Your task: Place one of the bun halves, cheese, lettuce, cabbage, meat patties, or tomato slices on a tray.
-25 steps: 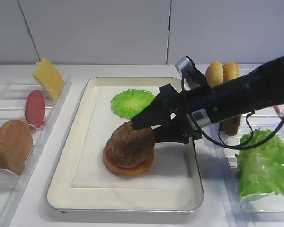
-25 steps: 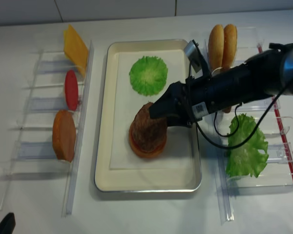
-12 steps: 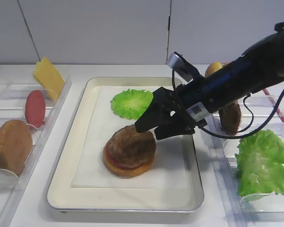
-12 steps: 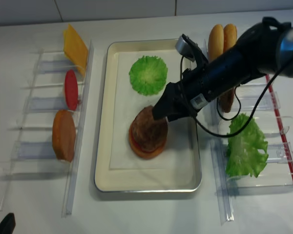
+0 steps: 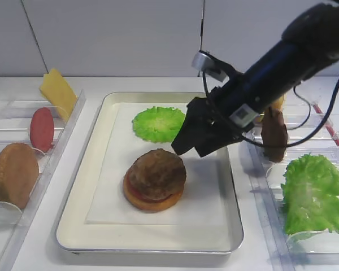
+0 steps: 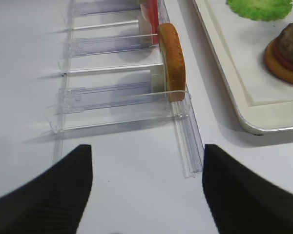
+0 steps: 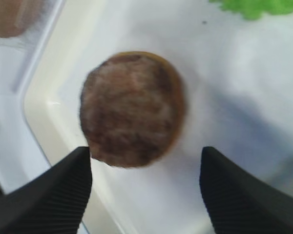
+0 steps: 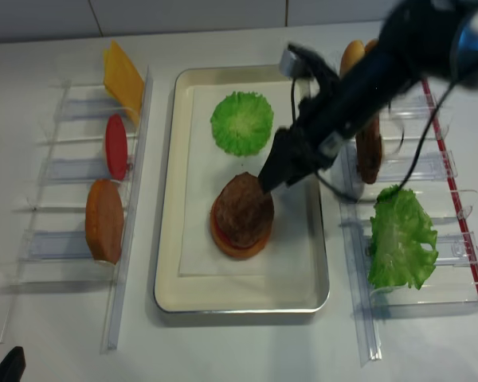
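On tray [image 5: 231,226], patty [image 5: 157,173] atop tomato, bun

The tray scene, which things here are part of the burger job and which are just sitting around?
In the job:
tray
stack on it: meat patty, tomato slice, bun half
round green leaf
right gripper, open and empty above the tray

Lying about in the racks:
cheese
tomato slice
bun half
lettuce
second patty

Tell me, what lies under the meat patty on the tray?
Under the meat patty a red tomato slice shows at the edge, and below it a bun half on the tray. Their middles are covered.
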You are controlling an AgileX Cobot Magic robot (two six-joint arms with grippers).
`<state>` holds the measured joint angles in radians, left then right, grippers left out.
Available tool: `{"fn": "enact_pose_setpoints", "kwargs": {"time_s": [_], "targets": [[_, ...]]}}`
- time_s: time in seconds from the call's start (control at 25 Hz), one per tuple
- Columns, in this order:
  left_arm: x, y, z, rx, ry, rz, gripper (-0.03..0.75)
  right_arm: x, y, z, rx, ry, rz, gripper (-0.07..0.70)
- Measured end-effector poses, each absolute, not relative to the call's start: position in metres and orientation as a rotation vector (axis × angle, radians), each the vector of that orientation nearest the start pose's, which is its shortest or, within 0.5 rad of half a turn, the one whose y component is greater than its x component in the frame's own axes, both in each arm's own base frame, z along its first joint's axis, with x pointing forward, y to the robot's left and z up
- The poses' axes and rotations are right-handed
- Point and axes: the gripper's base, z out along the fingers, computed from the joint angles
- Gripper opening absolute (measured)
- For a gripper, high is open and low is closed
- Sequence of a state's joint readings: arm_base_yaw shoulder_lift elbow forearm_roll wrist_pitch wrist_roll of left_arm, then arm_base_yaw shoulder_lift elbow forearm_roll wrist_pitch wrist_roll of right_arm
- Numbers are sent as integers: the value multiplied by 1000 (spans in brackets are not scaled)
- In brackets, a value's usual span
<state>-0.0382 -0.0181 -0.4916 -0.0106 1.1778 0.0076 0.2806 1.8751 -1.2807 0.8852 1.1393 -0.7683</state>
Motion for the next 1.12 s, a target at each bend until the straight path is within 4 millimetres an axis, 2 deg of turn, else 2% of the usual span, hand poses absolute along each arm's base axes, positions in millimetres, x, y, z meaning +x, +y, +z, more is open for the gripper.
{"fn": "enact_pose_setpoints", "kwargs": {"time_s": [0.04, 0.16, 0.28, 0.4, 0.48, 0.56, 0.68, 0.76, 0.88, 1.0, 1.12], "targets": [[-12, 0, 266, 51, 2151, -31, 467, 333, 158, 224, -902, 2701, 1052, 484], [-12, 0, 266, 51, 2151, -31, 467, 353, 148, 254, -867, 2771, 747, 484], [-12, 0, 266, 51, 2151, -31, 467, 367, 138, 295, -812, 2719, 506, 484], [-12, 0, 266, 51, 2151, -31, 467, 363, 127, 338, -759, 2627, 347, 484], [-12, 0, 266, 51, 2151, -31, 467, 351, 116, 361, -719, 2598, 231, 484], [-12, 0, 266, 51, 2151, -31, 467, 328, 103, 381, -672, 2568, 137, 484], [-12, 0, 266, 51, 2151, -31, 467, 280, 86, 397, -643, 2544, 115, 484], [-12, 0, 266, 51, 2151, -31, 467, 238, 77, 401, -633, 2518, 155, 484], [-12, 0, 266, 51, 2151, -31, 467, 177, 61, 407, -587, 2355, 189, 484], [-12, 0, 266, 51, 2151, -31, 467, 119, 44, 396, -534, 2171, 192, 484], [-12, 0, 266, 51, 2151, -31, 467, 66, 28, 372, -501, 2001, 174, 484]]}}
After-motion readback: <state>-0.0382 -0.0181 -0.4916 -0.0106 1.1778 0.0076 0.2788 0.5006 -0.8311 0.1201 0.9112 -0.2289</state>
